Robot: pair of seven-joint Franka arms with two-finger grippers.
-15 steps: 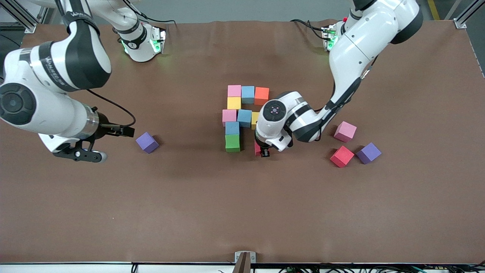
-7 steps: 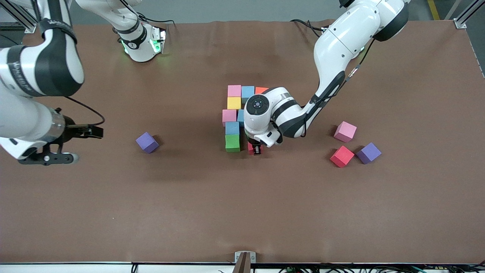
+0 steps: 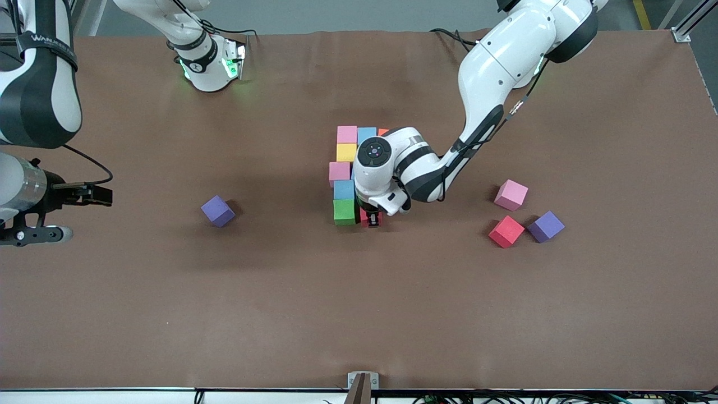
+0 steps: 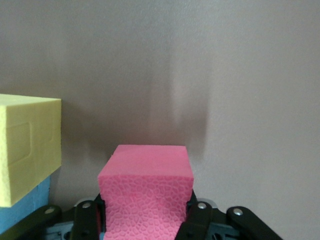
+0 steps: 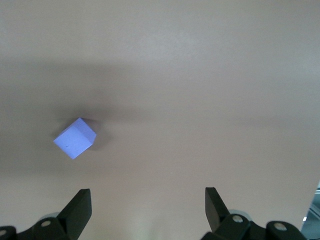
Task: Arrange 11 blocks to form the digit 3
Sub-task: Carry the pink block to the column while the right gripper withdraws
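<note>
Left gripper (image 3: 372,220) low over the brown matte surface (image 3: 359,314), fingers (image 4: 197,220) clamped on a small red foam cube (image 4: 146,192), set just beside the green foam cube (image 3: 344,211) on the side toward the left arm's end; whether the two cubes touch, or whether the red one rests on the surface, cannot be told.

Partly built figure of touching foam cubes at mid-surface, much of it hidden under the left arm's wrist. Visible in the row farthest from the front camera: a pink cube (image 3: 346,134), a light blue cube (image 3: 367,134), a sliver of an orange cube (image 3: 383,132). Then a yellow cube (image 3: 346,152), a second pink cube (image 3: 339,170), another light blue cube (image 3: 343,189), and the green one nearest the camera. In the left wrist view, a pale yellowish-looking foam block (image 4: 27,150) next to a light blue one (image 4: 22,207) beside the held cube.

Loose toward the left arm's end: a pink foam cube (image 3: 511,194), a red foam cube (image 3: 506,231) and a purple foam cube (image 3: 546,226), the last two just beside each other. Another purple foam cube (image 3: 217,211) alone toward the right arm's end.

Right gripper (image 3: 33,234) waiting above that end of the surface, fingers (image 5: 79,210) spread wide, holding nothing.
</note>
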